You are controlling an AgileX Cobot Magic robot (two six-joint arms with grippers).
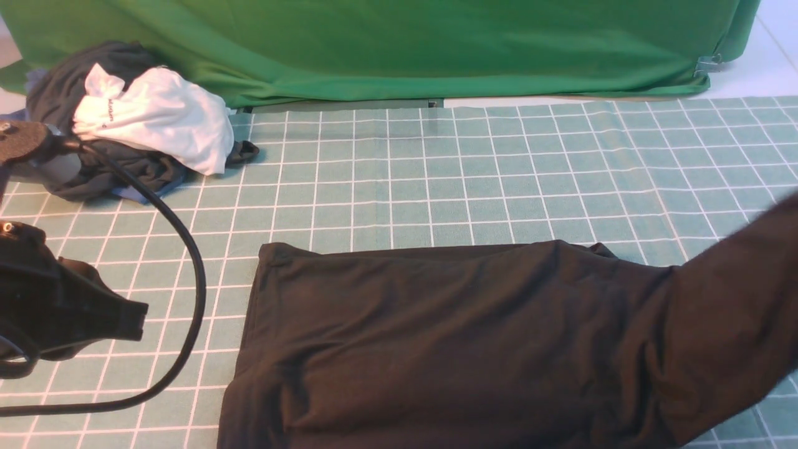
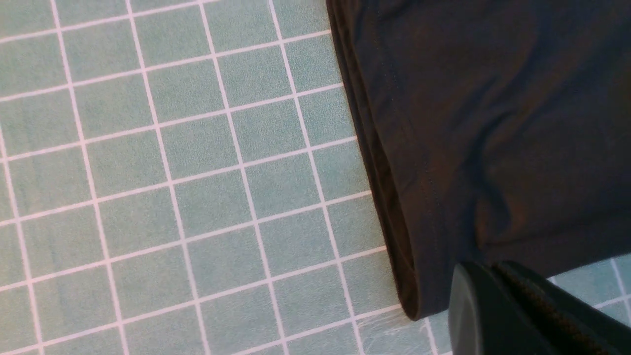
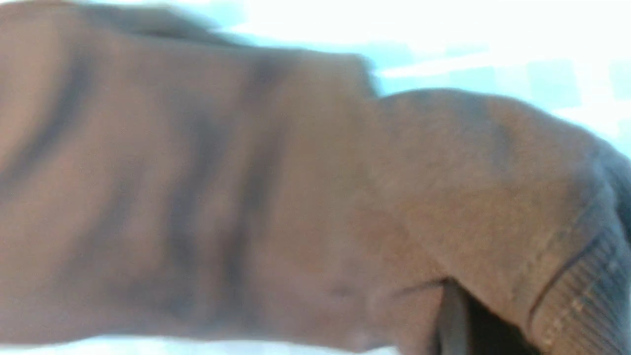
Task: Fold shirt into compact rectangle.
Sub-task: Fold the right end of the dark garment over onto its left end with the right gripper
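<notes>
**Two claws, one black T-shirt on the grid**

One black T-shirt (image 1: 436, 337) lies plain side up across the near half of the teal, white-gridded surface (image 1: 436, 174), with its left edge straight and flat. Its right end rises off the surface toward the right edge of the front view, where it is blurred. In the right wrist view the right claw (image 3: 463, 328) is pinched onto bunched fabric of that raised end. A ribbed band (image 3: 581, 296) of the shirt sits just beside it. The left claw (image 1: 131, 321) hangs to the left of the shirt, apart from it, its jaws pressed together and holding nothing. A black cable (image 1: 190, 268) loops between the two. In the far left corner a white garment (image 1: 156, 118) with small dark lettering sits on top of a dark bundle of clothes (image 1: 112, 171). A green cloth (image 1: 399, 43) hangs along the back.
</notes>
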